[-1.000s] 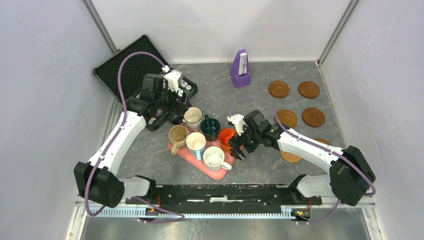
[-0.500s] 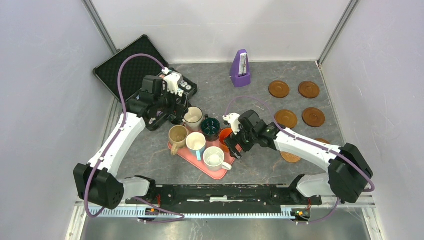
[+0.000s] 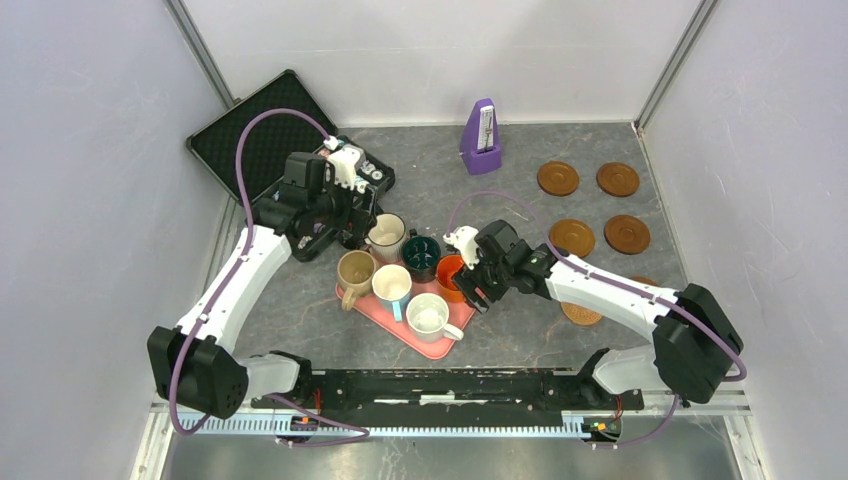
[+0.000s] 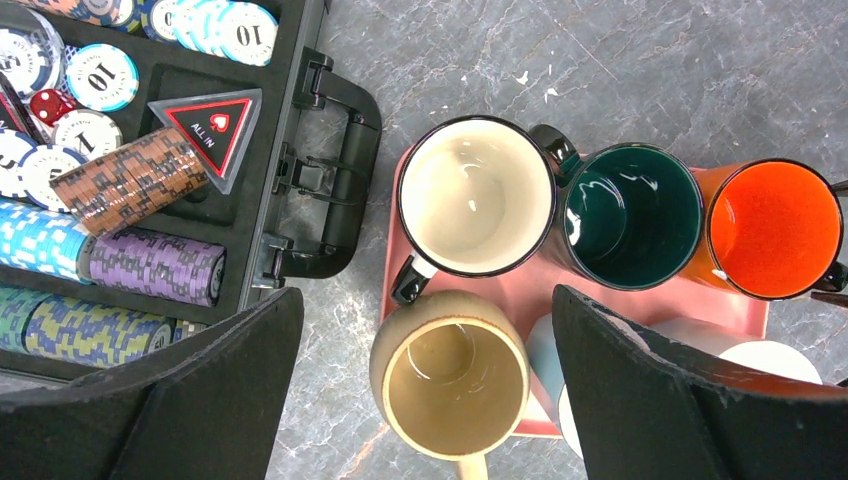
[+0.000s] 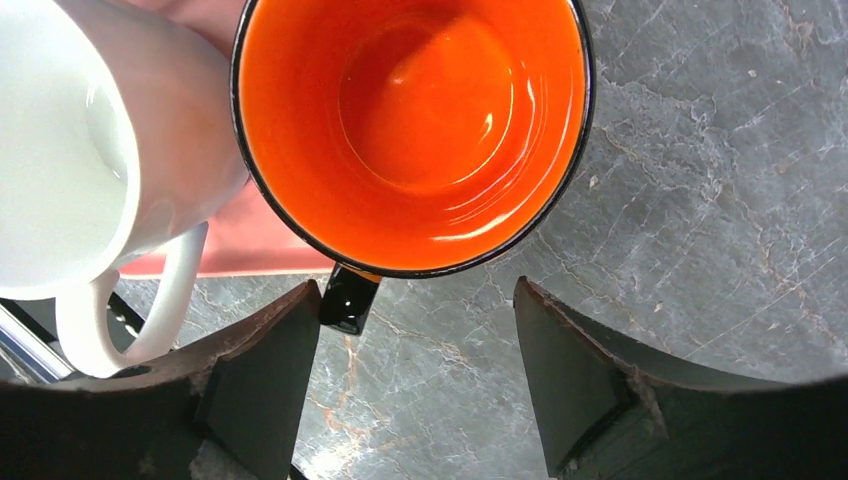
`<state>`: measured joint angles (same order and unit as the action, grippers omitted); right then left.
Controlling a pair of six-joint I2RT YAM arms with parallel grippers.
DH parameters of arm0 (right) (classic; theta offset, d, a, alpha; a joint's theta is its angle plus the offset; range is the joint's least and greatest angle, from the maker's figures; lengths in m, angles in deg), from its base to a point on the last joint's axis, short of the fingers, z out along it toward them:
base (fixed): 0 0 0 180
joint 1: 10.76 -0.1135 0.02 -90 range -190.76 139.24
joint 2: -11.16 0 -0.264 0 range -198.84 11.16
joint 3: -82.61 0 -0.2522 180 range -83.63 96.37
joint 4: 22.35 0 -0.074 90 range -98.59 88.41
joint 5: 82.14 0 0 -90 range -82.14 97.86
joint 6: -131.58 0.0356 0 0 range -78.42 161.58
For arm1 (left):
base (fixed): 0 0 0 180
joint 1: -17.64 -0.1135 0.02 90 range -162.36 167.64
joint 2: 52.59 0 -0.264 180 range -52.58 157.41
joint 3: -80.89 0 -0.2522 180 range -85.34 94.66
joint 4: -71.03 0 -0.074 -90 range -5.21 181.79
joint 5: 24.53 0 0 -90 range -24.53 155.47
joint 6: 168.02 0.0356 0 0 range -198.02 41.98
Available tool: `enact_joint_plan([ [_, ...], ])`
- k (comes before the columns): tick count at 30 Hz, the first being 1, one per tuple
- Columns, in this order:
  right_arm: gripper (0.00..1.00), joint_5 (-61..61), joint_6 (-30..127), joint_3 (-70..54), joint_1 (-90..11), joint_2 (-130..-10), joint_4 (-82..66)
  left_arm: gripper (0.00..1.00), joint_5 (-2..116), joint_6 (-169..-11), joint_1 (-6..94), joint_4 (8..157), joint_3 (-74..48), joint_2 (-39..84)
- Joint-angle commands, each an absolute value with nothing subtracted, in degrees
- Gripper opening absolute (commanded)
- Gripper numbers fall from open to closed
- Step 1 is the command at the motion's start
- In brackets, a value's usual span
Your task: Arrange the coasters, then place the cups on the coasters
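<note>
Six cups stand together on a pink tray: white with a dark rim, dark teal, orange, tan, light blue and plain white. My right gripper is open at the orange cup; the cup's black handle sits right beside the left finger, ungripped. My left gripper hangs open above the poker case's edge. Brown coasters lie at the right, and another coaster is half under the right arm.
An open black case of poker chips lies left of the tray, its latch side close to the white dark-rimmed cup. A purple metronome stands at the back. The plain white cup is close to my right gripper's left finger.
My right gripper has stayed at the orange cup, and its jaws have narrowed around the handle's side. The left arm has barely moved.
</note>
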<state>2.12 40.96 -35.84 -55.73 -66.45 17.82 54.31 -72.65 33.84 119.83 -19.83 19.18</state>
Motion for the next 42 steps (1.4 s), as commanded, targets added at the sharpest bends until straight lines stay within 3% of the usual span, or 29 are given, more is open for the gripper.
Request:
enact_joint_plan([
  [1,0.73,0.70,34.89,-34.49,-55.24,-65.17,17.73,1.00,52.56,-74.03,33.56,118.53,-20.09,18.66],
  [4,0.66,-0.92,32.21,-33.08,-55.24,-66.46,17.44,1.00,52.14,-74.17,33.63,118.23,-20.05,19.10],
  [14,0.60,-2.10,28.14,-32.34,-55.25,-70.58,16.58,1.00,52.26,-72.92,33.62,118.02,-18.22,20.61],
  [17,0.53,-2.67,28.05,-32.94,-55.24,-70.54,15.74,1.00,52.55,-72.62,33.63,118.09,-17.68,21.11],
  [28,0.21,-3.59,27.28,-37.40,-55.23,-64.15,15.69,1.00,53.21,-72.60,33.63,118.72,-15.67,22.20],
  [32,0.00,-3.57,26.26,-38.45,-55.14,-59.84,17.15,1.00,53.26,-72.64,33.59,118.76,-14.52,22.47],
  [42,0.00,-5.05,25.36,-30.59,-45.42,-53.44,20.81,1.00,52.38,-72.86,33.62,118.35,-13.99,23.31],
])
